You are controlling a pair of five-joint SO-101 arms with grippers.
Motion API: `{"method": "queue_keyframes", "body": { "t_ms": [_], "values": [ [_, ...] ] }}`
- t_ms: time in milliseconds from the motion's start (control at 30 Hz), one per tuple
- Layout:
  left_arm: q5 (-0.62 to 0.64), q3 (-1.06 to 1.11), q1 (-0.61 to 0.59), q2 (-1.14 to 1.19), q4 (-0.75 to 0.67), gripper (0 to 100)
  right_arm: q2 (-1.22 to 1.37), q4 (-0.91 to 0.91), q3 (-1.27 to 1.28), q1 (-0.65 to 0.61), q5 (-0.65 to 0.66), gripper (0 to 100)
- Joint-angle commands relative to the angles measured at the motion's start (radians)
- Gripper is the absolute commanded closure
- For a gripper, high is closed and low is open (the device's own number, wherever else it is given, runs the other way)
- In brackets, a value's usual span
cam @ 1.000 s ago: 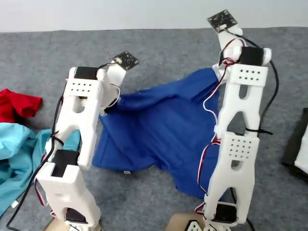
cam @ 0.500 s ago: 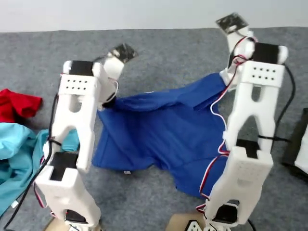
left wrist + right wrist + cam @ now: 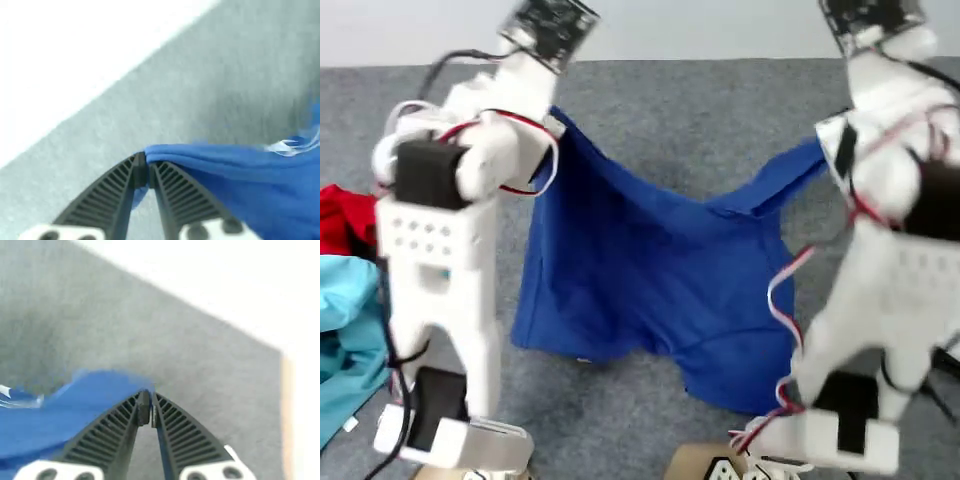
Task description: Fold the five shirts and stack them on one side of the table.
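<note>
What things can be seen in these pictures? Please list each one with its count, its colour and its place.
blue shirt: one, blue, middle of the table, two corners lifted and the lower part lying on the table
red shirt: one, red, crumpled at the left edge of the high view
light blue shirt: one, light blue, in a heap just below the red one in the high view
table: one, grey felt surface, under everything
left arm: one, white, left side of the high view
right arm: one, white, right side of the high view
left gripper: one, black fingers, shut on one corner of the blue shirt
right gripper: one, black fingers, shut on the other corner
</note>
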Motion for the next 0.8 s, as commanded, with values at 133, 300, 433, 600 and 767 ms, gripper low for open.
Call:
{"method": "queue_keyframes", "body": {
  "t_ms": [133, 300, 433, 600, 767],
  "values": [
    [0.023, -0.185, 0.012, -0.137, -0.003, 100, -0.300, 0.031, -0.008, 0.159, 0.011, 98.7],
    [0.017, -0.229, 0.110, -0.206, 0.003, 100, -0.433, 0.036, 0.000, 0.239, 0.044, 98.7],
    [0.017, -0.229, 0.149, -0.226, 0.023, 100, -0.447, 0.036, 0.002, 0.239, 0.061, 98.7],
    [0.020, -0.189, 0.133, -0.233, 0.114, 100, -0.455, 0.036, 0.183, 0.236, 0.060, 98.7],
    [0.008, 0.058, -0.014, -0.301, 0.112, 100, -0.458, 0.031, 0.367, 0.236, 0.060, 98.7]
  ]
}}
